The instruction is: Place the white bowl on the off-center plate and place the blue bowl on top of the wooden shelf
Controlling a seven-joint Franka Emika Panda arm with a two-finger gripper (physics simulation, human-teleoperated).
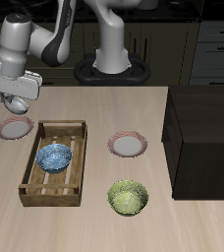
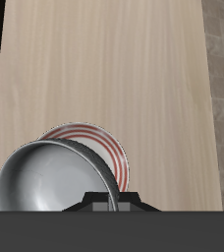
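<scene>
The gripper point(image 1: 18, 101) is hanging above the off-center plate point(image 1: 13, 128), near the table's edge beside the light slatted crate point(image 1: 55, 163). It is carrying the white bowl point(image 1: 19, 102), pinching it at the rim. In the wrist view the white bowl point(image 2: 57, 175) is filling the space just under the gripper body, its silvery inside facing the camera, and the off-center plate point(image 2: 114, 153) is showing its pink-red rim from behind the bowl. From that view the bowl is sitting over the plate but shifted toward 1 side of it. Whether the bowl is touching the plate or hanging just above it is hard to judge; in the exterior view it seems to be a little clear of it.

The blue bowl point(image 1: 54, 157) is lying inside the slatted crate, in the half farther from the table's front edge. The wooden shelf point(image 1: 204, 138) is standing at the opposite side of the table, well apart from the crate, its flat dark top bare. A 2nd plate point(image 1: 130, 146) of the same kind is lying between the crate and the shelf. A yellow-green bowl point(image 1: 128, 197) is sitting nearer the table's front edge, just in front of that plate.
</scene>
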